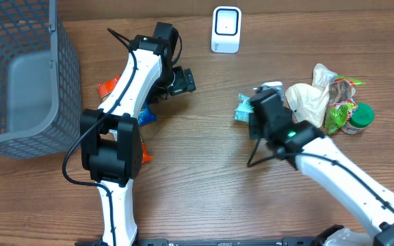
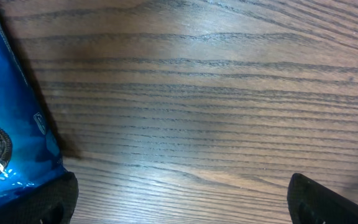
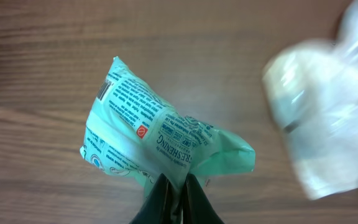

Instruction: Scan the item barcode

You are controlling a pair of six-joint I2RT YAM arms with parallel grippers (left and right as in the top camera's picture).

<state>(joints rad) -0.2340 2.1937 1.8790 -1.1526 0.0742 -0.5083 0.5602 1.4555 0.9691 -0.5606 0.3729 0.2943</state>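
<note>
1. Pinching the mint-green packet [image 3: 160, 140] at one edge, the right end effector [image 3: 176, 186] is clenched on it.
2. That packet is near the middle of the counter [image 1: 204, 178], just beside a heap of groceries [image 1: 327, 102].
3. The left end effector [image 2: 185, 202] is released, jaws wide, beside a blue cookie packet [image 2: 11, 124].

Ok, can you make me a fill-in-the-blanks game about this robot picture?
The left gripper is wide ____.
The right gripper pinches a crinkly packet coloured ____.
The cookie packet is coloured ____.
The scanner is coloured ____.
Missing words: open, green, blue, white.
</note>
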